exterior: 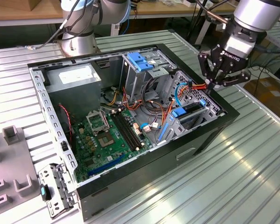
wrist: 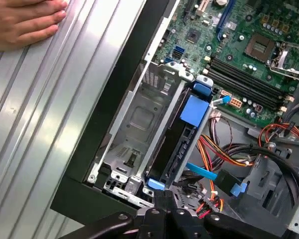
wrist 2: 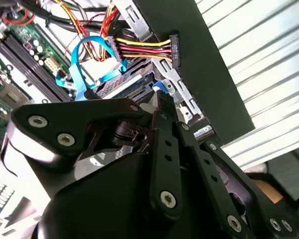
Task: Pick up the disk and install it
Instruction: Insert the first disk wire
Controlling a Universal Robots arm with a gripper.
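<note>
Claw (exterior: 210, 87) pinched shut, nothing in it, over the case edge at the exterior view's right. Disk (wrist: 175, 147) is right under my fingertips, on edge in the drive cage (wrist: 134, 124). Touching or not, I can't tell. Count: one disk, one cage, one open case (exterior: 224, 119), one motherboard (exterior: 107, 135), one hand (wrist: 20, 20) on the table (wrist: 50, 124).
</note>
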